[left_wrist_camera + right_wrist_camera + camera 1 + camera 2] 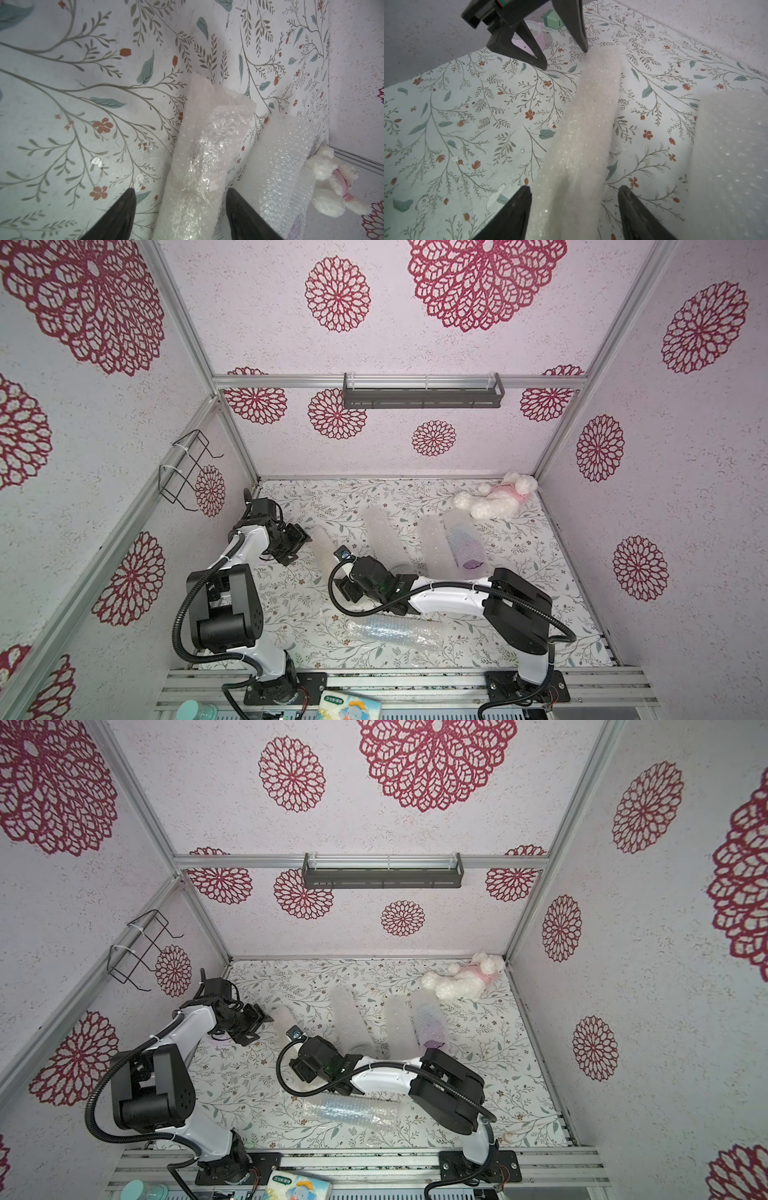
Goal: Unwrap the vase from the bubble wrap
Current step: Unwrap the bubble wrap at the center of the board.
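The booth has pale walls (415,344) with red flower medallions, and the worktop (540,556) has a print of leaves and small flowers. Your bubble wrap roll (325,549) lies on the left part of this worktop, with one hand at each of its ends.

The left hand (180,190) is spread, with one finger on each side of the roll (207,155) and not pressing it. The right hand (574,189) is also spread over the nearer end. One finger seems to touch the wrap (587,124), and the other stands apart from it.

I judge that the unwrapping has hardly begun. The roll is still fully wound, no edge is lifted, and I cannot tell whether a vase is inside. Other rolls (384,539) lie to the right. One of them shows a lilac shape (471,562), near the plush toy (494,497). All the peeling remains for you.
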